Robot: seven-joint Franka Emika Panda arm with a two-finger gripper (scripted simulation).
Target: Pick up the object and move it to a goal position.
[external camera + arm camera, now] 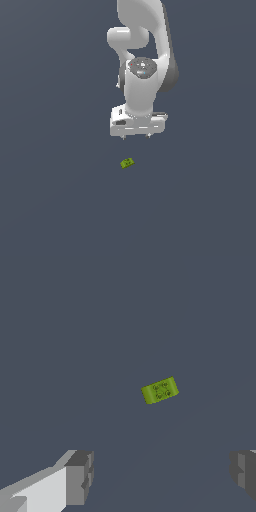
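On matte grey ground lies a green block [127,163] [160,390] — smooth white gripper [136,136] [162,476] spread wide, empty.

Block [127,163] on the floor, apparently below the claw [135,137] (well apart).

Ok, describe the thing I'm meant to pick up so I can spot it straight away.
Start from the white robot arm hanging over the plain dark grey floor, and follow it down to the gripper, jaws open. Just beyond its fingertips, apart from them, lies the block. It is tiny, lime-green and rectangular with darker markings on top, the only coloured thing in view.
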